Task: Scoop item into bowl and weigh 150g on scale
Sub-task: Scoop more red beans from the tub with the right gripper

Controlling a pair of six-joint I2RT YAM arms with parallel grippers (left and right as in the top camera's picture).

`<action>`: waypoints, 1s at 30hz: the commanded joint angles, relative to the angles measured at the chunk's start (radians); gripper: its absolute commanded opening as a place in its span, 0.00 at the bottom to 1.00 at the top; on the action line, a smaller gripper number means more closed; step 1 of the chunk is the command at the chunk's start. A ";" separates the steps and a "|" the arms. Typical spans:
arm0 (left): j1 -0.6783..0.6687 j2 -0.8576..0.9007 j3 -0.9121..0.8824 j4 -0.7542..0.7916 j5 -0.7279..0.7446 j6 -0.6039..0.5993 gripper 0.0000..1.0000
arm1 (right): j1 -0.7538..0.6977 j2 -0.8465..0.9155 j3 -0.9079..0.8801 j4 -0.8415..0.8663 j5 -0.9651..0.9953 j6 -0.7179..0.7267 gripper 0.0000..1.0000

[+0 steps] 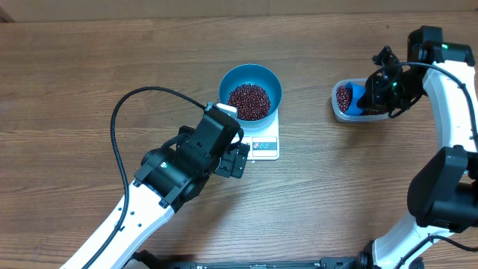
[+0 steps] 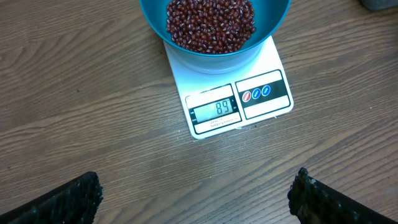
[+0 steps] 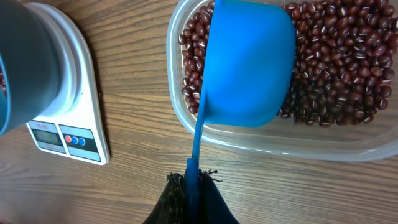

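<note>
The blue bowl (image 1: 250, 93) stands on the white scale (image 1: 265, 143), partly filled with red-brown beans (image 1: 249, 101). In the left wrist view the bowl (image 2: 214, 37) and the beans (image 2: 210, 23) sit above the scale's display (image 2: 214, 109), which reads 89. My left gripper (image 2: 198, 196) hovers open over bare wood just in front of the scale (image 2: 236, 99). My right gripper (image 3: 194, 186) is shut on the handle of a blue scoop (image 3: 249, 62), held over the clear tub (image 3: 280, 134) of beans (image 3: 336, 68). The scoop (image 1: 360, 96) shows its underside.
The clear tub (image 1: 341, 110) lies to the right of the scale, with my right arm (image 1: 448, 90) reaching over it from the table's right edge. A black cable (image 1: 131, 112) loops from my left arm over the wood left of the scale.
</note>
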 commanded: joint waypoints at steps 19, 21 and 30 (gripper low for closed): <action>0.005 -0.013 0.022 0.003 -0.006 -0.003 1.00 | -0.121 -0.033 -0.064 0.037 -0.164 -0.077 0.04; 0.005 -0.013 0.022 0.003 -0.006 -0.003 1.00 | -0.137 -0.033 -0.065 0.039 -0.201 -0.079 0.04; 0.005 -0.013 0.022 0.003 -0.006 -0.003 0.99 | -0.178 -0.033 -0.065 0.019 -0.248 -0.098 0.04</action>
